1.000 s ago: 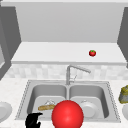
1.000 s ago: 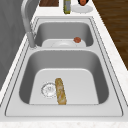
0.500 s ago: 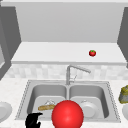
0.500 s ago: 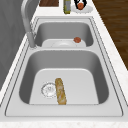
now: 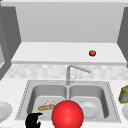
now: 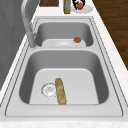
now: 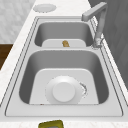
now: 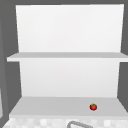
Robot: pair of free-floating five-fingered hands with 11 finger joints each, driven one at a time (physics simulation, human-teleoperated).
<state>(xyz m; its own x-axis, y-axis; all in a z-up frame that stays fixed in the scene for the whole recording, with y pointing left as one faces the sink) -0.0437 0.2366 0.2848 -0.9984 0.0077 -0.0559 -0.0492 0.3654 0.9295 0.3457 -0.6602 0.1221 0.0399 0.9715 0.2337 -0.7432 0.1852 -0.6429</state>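
Nothing had budged over the last second, so no progress to report. The left robot hand hung low at the front rim of the sink, fingers curled in on nothing. The bread roll lay flat in the left basin beside the drain, just behind the hand and to its right, not touching it. A big red ball sat right of the hand. A plate rested in the other basin.
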